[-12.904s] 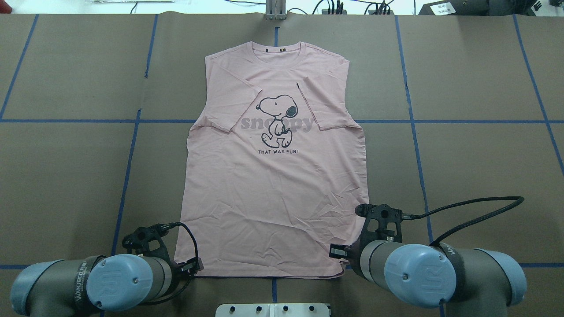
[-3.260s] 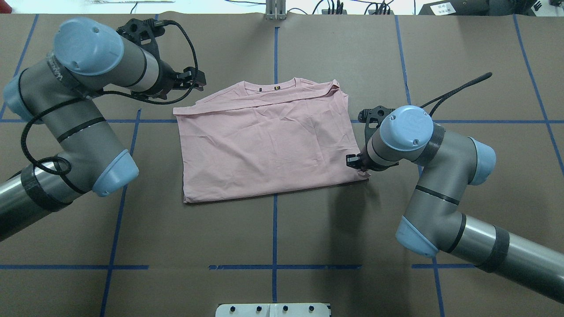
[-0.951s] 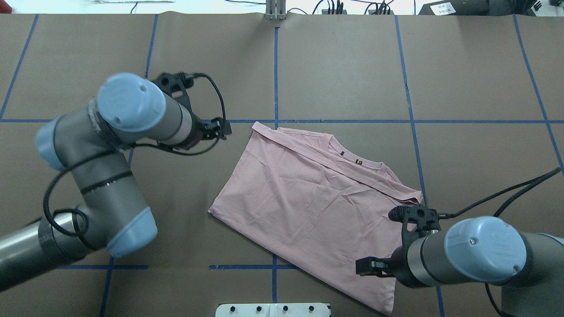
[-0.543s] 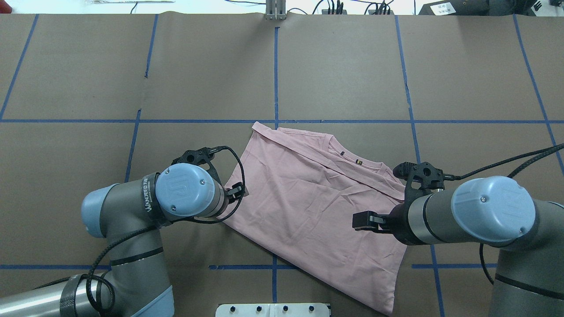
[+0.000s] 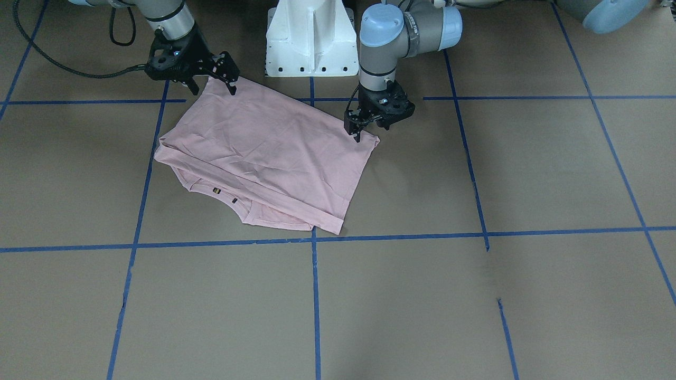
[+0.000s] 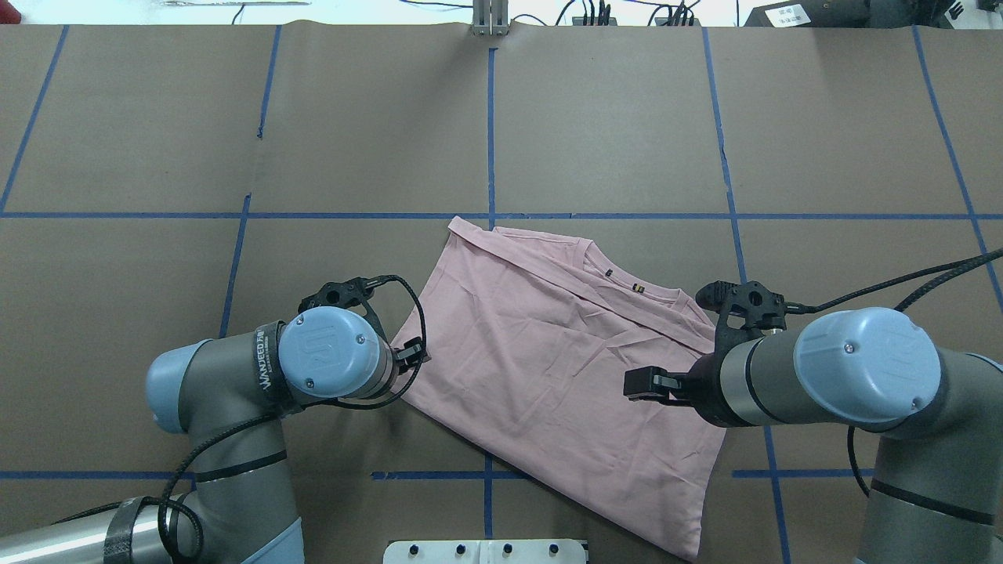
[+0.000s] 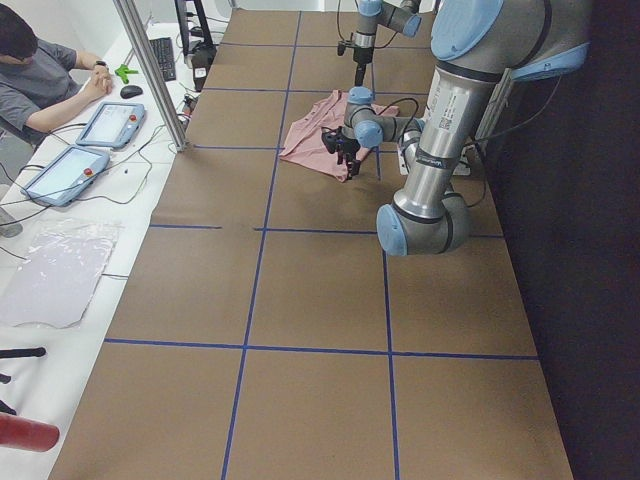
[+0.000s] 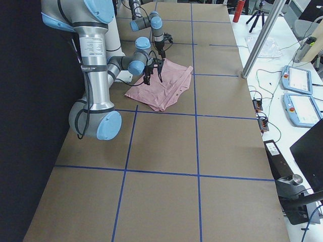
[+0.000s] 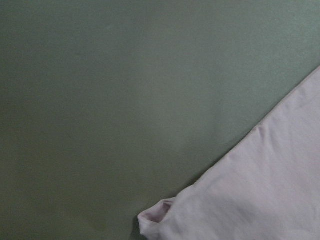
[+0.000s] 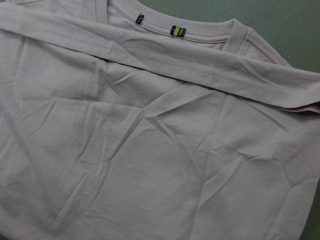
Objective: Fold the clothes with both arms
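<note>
Apparently right jaws gape above the folded T-shirt [image 5: 264,148]; left jaws at its corner, state unclear.

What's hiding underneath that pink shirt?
Only the brown table cover and blue tape lines show running under the T-shirt. Its folded-under layers, beyond the collar, are covered.
</note>
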Available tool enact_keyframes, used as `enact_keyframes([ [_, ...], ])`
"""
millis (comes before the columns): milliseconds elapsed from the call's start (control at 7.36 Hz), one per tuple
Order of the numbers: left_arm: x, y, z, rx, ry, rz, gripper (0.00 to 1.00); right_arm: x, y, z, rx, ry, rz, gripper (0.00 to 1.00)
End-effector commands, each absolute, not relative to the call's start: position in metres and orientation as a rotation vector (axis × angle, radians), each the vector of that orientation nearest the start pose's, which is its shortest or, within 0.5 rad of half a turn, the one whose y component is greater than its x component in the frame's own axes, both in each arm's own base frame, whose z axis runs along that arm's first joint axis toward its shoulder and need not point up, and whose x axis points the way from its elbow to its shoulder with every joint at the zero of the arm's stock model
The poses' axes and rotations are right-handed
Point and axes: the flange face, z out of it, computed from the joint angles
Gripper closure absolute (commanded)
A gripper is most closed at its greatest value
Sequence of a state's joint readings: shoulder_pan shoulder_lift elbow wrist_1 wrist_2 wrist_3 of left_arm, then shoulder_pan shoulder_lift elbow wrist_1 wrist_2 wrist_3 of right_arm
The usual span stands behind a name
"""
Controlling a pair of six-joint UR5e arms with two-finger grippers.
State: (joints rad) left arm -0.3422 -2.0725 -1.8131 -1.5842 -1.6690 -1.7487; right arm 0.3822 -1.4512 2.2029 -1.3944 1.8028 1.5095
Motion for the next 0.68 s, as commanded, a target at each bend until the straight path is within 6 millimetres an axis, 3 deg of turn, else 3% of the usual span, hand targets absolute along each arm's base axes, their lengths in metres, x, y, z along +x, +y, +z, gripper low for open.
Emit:
enact_keyframes([
  [0,0.557,-0.3295,0.2773,-0.032,0.76,-0.458,0.14,-0.3986,-0.2799,0.2936,-0.005,-0.952,0.19,0.0],
  [543,0.5603,-0.3296,0.2805,-0.033,0.754,-0.458,0.22,-0.3984,-0.2797,0.2922,-0.005,-0.956,0.188,0.0],
])
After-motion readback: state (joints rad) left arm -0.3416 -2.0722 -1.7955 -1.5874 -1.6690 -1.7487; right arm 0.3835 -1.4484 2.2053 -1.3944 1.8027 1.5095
